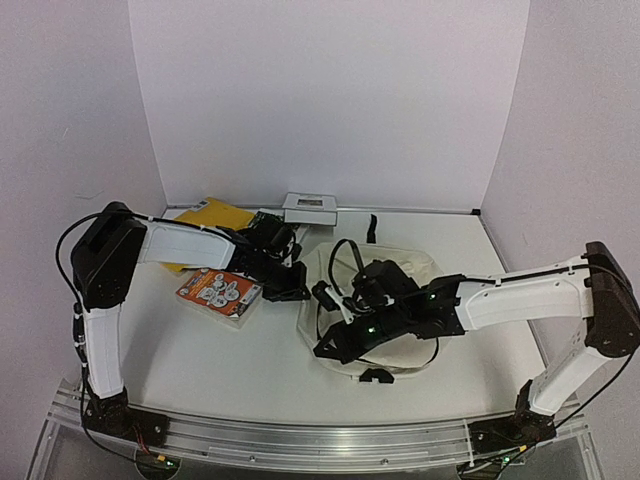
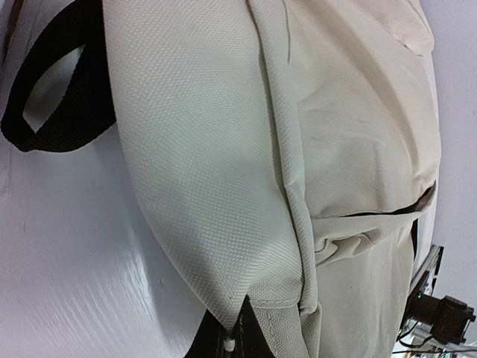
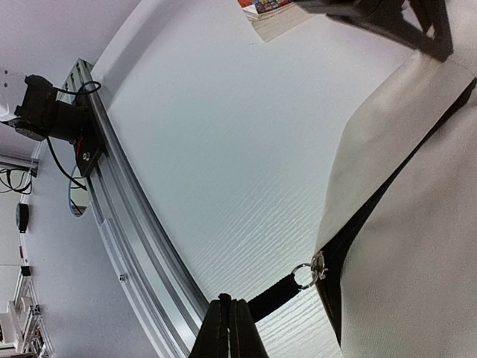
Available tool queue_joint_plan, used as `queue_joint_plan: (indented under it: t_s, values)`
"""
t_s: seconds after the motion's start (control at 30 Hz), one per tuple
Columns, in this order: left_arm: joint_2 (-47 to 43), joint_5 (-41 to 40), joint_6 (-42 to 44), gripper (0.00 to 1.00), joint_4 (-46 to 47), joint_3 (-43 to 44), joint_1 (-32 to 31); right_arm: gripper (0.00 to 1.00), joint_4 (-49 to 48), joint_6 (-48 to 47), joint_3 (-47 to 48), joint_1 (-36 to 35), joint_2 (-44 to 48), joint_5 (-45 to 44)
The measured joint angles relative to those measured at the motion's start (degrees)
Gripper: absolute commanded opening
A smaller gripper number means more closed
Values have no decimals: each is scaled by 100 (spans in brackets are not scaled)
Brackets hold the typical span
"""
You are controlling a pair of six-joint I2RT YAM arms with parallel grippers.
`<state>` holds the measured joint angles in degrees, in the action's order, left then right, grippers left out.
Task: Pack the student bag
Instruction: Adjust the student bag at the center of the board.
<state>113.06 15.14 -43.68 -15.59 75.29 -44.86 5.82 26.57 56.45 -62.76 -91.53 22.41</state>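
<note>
The cream student bag [image 1: 395,300] lies flat in the middle of the table, with black straps and a black zipper. My left gripper [image 1: 297,290] is at the bag's left edge. In the left wrist view [image 2: 234,337] it is shut on a corner of the cream fabric [image 2: 209,186]. My right gripper [image 1: 328,348] is at the bag's near left side. In the right wrist view [image 3: 231,317] it is shut on the black zipper pull tab [image 3: 274,297], which hangs from a metal ring [image 3: 302,276] on the bag's zipper [image 3: 350,246].
A book with an orange and white cover [image 1: 219,291] lies left of the bag, under the left arm. A yellow book [image 1: 208,216] and a grey box [image 1: 310,207] sit by the back wall. The metal rail [image 3: 127,224] runs along the table's near edge.
</note>
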Motion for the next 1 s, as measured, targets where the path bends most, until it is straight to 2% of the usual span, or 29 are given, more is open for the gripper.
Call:
queue_joint_plan:
  t_s: [0.27, 0.43, 0.67, 0.7, 0.77, 0.9, 1.0]
  values:
    - [997, 625, 1574, 0, -341, 1482, 398, 0, -131, 13, -42, 76, 0, -48]
    - [1375, 748, 2170, 4, -382, 2026, 461, 0, -192, 63, -129, 85, 0, -31]
    - [1915, 376, 2406, 33, 20, 2787, 802, 0, -179, 166, -149, -160, 0, 391]
    - [1902, 339, 2374, 40, 96, 2787, 881, 0, -181, 203, -149, -168, 2, 378]
    - [1845, 302, 2391, 50, 289, 2695, 964, 0, -192, 245, -151, -166, 2, 295]
    - [1285, 216, 2223, 64, 420, 1921, 944, 0, -197, 413, -151, -162, 28, -122]
    - [656, 155, 2068, 72, 481, 1178, 868, 20, -197, 616, -151, -160, 81, -584]
